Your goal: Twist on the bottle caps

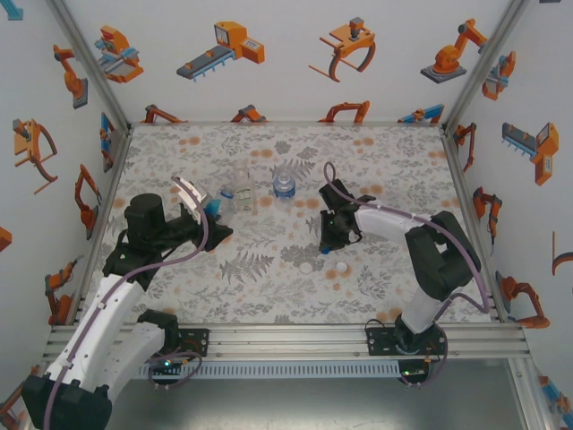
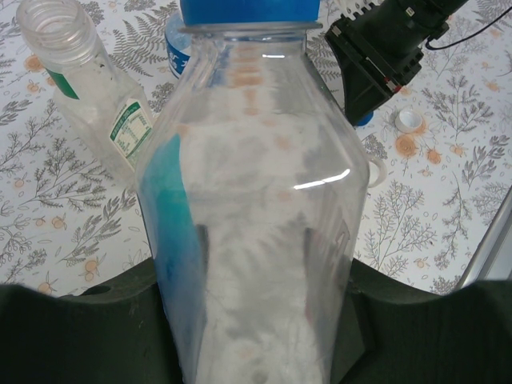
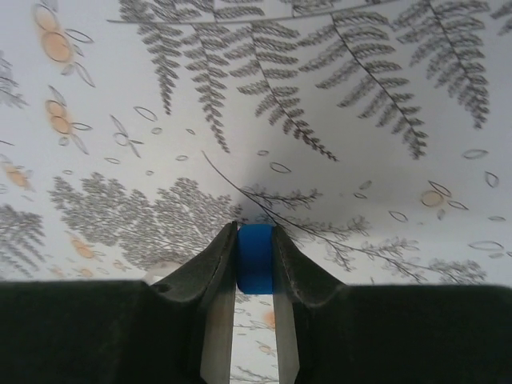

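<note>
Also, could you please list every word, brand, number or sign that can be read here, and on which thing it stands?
No text can be read for certain.
Narrow bottle, green and white label: print too small.
Blue-labelled bottle: white letters, mostly hidden, unreadable.
Large clear bottle: blue patch, blurred.
Blue cap: no marking visible.
Wall stickers: robot drawings, no words.

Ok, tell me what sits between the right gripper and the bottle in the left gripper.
The narrow bottle and the blue-labelled bottle. In the top view they stand between the right gripper, part open around the blue cap, and the held clear bottle.
</note>
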`<state>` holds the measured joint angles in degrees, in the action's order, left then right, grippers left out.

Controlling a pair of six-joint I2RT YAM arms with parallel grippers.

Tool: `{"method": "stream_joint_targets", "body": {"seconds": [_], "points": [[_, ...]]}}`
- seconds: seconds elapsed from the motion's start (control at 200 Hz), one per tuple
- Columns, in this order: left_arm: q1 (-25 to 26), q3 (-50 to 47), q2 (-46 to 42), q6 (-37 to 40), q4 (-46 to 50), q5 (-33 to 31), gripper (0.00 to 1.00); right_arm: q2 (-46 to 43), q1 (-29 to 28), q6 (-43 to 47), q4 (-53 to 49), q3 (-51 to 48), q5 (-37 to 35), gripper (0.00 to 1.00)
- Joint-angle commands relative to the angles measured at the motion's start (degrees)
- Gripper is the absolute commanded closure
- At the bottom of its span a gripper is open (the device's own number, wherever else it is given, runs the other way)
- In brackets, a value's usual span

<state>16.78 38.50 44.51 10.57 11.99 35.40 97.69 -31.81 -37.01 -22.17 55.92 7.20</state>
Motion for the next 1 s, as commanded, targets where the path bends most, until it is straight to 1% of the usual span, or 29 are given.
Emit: {"method": "stream_joint_targets", "body": {"seconds": [0.0, 0.17, 0.305, 0.411, 0.521, 0.681, 0.781, 0.991], "points": [[-0.2, 1.6, 0.1, -0.6, -0.3, 1.2, 0.97, 0.1, 2.1, -3.6, 7.9, -3.1, 6.5, 0.76], [-0.2, 1.6, 0.1, -0.6, -0.4, 1.2, 0.97, 0.3, 6.4, -9.3, 24.2, -9.7, 15.5, 0.76], [-0.2, 1.6, 0.1, -0.6, -0.2, 1.2, 0.97, 0.1, 10.8, -12.3, 27.4, -15.2, 17.5, 0.69], [-0.2, 1.5, 0.1, -0.7, -0.3, 1.2, 0.97, -2.4, 13.2, -11.3, 23.4, -18.0, 15.6, 0.64], [-0.2, 1.6, 0.5, -0.8, -0.6, 1.4, 0.97, -5.6, 13.5, -7.9, 15.4, -17.5, 10.7, 0.58], [-0.2, 1.8, 1.0, -0.8, -0.3, 1.8, 0.97, -8.4, 13.2, -4.9, 7.3, -14.1, 5.5, 0.56], [-0.2, 1.7, 0.8, -0.7, -0.3, 1.6, 0.97, -8.9, 11.8, -3.9, 3.7, -10.8, 2.5, 0.53], [-0.2, 1.8, 0.9, -0.7, -0.3, 1.5, 0.97, -6.3, 5.8, -1.9, -4.3, -1.9, -5.4, 0.47]]}}
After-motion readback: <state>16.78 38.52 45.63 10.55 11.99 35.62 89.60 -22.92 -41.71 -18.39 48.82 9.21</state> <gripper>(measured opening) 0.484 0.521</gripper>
